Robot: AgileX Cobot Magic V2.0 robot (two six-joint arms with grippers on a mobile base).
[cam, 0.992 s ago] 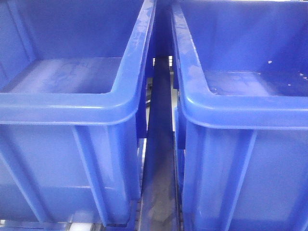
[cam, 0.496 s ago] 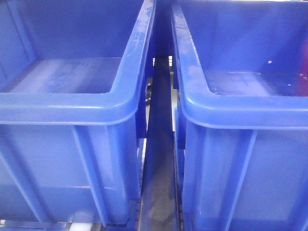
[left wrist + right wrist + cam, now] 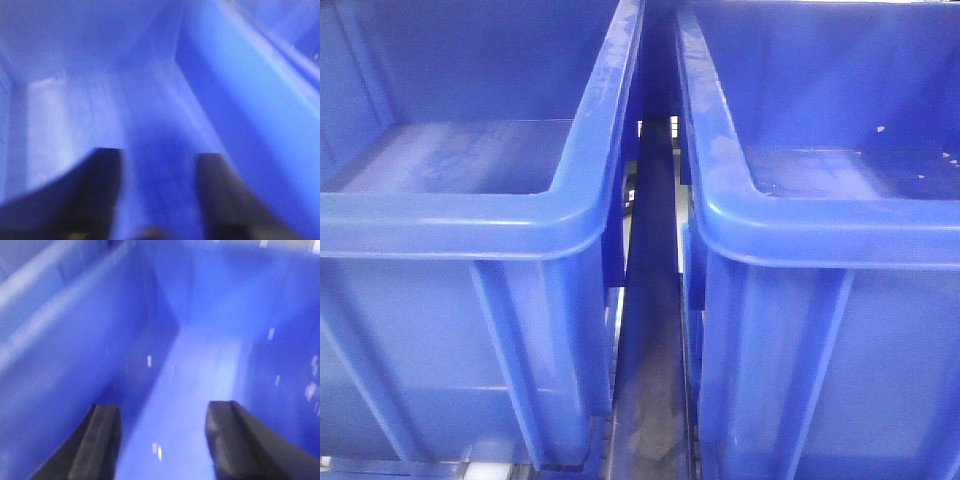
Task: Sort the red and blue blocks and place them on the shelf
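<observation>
- Blocks aren't visible in any view — no red or blue cube inside either bin.
- Left hand (image 3: 157, 200) is spread wide and empty over the left bin (image 3: 470, 215) floor; right hand (image 3: 162, 440) likewise in the right bin (image 3: 820, 235).
- I'd lift both straight up — bin walls crowd close either side.
- Shelf hardly shows, just the gap (image 3: 650, 300) between bins.

Two large dark-blue plastic bins, left (image 3: 470, 260) and right (image 3: 830, 280), sit side by side on the grey metal shelf (image 3: 645, 440), a narrow gap between them; white rollers peek out at its front edge.
</observation>
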